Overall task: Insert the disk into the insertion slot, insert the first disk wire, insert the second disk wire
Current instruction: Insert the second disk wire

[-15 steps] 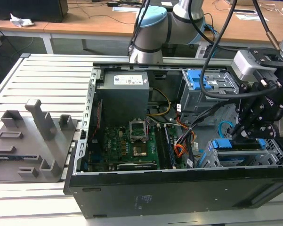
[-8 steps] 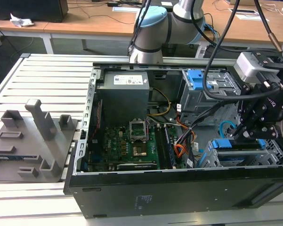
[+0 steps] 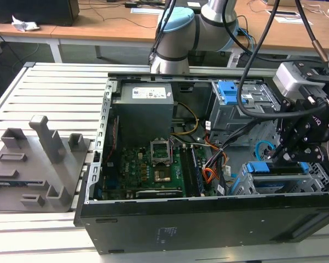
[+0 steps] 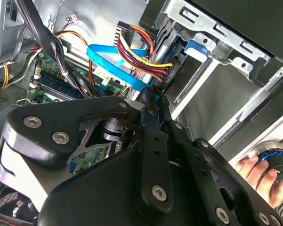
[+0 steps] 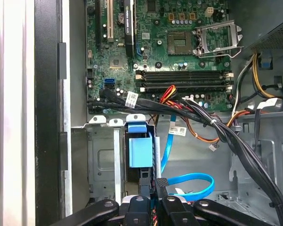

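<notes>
Your disk [image 3: 277, 169] sits in the insertion slot [image 3: 317, 178], its blue frame showing at the slot's open end; in the first wrist view that frame [image 5: 140, 149] fills the mouth of the grey bay [image 5: 101, 160]. You see the gripper [image 3: 287, 155] right over the disk's end, and in the second wrist view its fingers [image 4: 150, 113] are drawn together at the tip, though what they pinch is hard to make out; it may be a connector. Just beside the disk, the flat blue data cable [image 5: 190, 184] loops past the slot, and in the second wrist view it [image 4: 114, 66] runs next to a bundle of red, yellow and black power wires [image 4: 141, 52]. Beyond the slot from the disk you find the taller grey cage with a blue latch [image 3: 230, 90]. Farther from the disk lies the green motherboard [image 3: 153, 170], and beyond that the grey power supply [image 3: 144, 109], all inside the open black computer case [image 3: 208, 224]. At the edge of the second wrist view a person's fingers [image 4: 254, 169] rest on a round knob [image 4: 275, 162].
</notes>
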Tool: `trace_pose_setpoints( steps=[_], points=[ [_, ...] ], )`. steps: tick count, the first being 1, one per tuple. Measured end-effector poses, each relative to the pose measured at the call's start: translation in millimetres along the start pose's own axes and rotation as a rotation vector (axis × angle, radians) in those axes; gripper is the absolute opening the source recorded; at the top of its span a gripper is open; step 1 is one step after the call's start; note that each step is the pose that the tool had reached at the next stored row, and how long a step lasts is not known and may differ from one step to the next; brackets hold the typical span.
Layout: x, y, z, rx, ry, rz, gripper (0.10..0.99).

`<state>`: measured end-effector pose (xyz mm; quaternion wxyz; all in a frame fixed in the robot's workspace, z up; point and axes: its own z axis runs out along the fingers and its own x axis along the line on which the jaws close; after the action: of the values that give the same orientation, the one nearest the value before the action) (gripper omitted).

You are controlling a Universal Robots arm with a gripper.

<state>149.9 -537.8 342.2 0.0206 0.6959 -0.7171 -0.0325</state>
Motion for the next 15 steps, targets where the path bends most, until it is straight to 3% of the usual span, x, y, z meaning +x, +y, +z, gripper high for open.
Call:
trace_pose_setpoints(
  steps=[15],
  points=[
    [2.6, -0.9, 6.1, 0.000, -0.0015, 0.000, 0.173]
  ],
)
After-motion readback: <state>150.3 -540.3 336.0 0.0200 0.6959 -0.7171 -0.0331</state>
